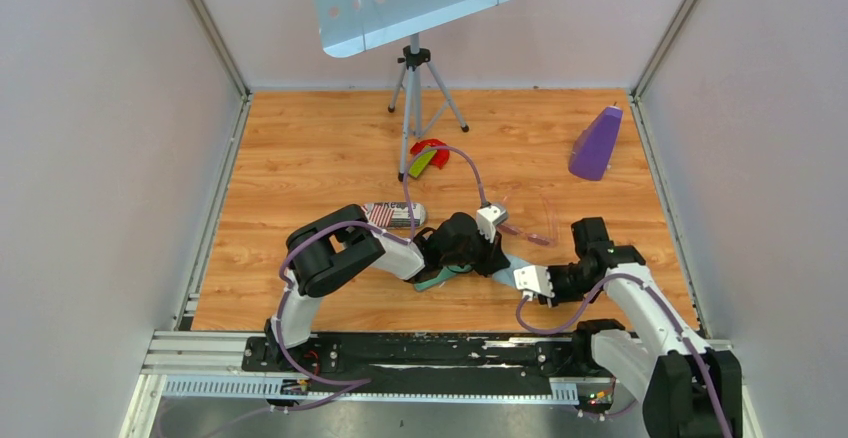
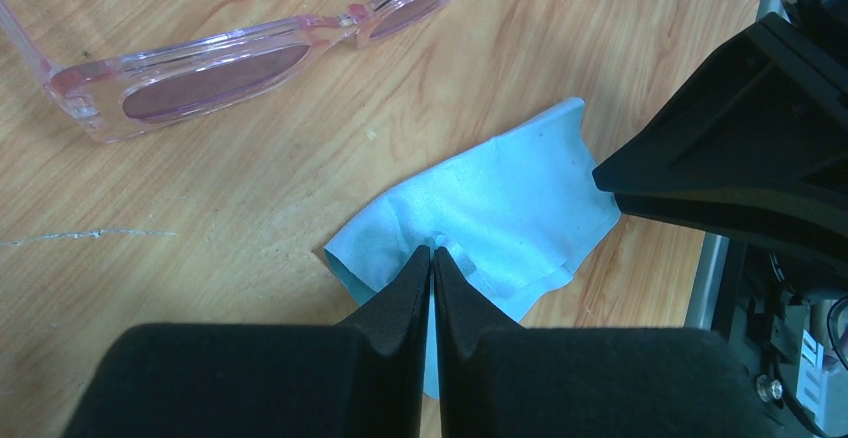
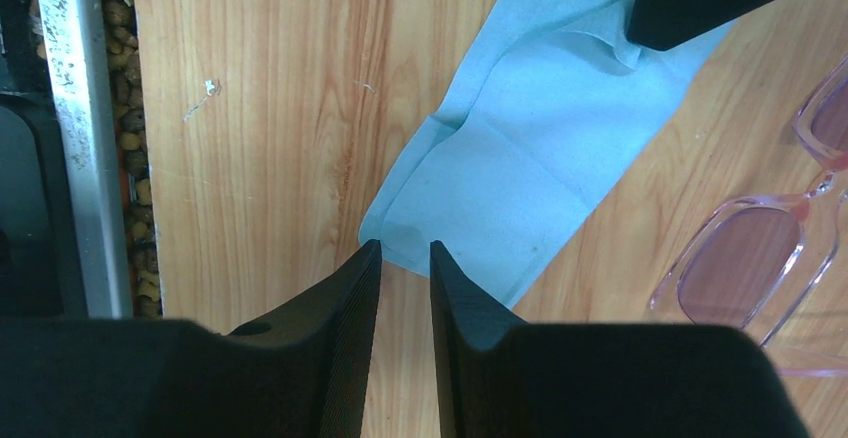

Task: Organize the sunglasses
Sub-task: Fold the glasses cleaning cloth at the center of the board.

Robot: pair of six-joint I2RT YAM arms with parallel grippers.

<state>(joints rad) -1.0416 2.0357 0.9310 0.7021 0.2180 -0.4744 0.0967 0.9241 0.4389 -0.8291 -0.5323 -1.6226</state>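
Left claw [image 2: 432, 250] is pressed tight on a ridge of the blue cloth [image 2: 500, 198], while the right claw [image 3: 405, 246] hangs slightly spread at the cloth's lower corner, bare table [image 3: 250, 158] showing between its tips (nothing gripped there). I'd close squarely on that corner without tugging against the other pinch. The sunglasses [image 2: 200, 78] lie on the table at upper left of the left wrist view, apart from the cloth; only the wrist views show these grips, which the arms hide from the top view.
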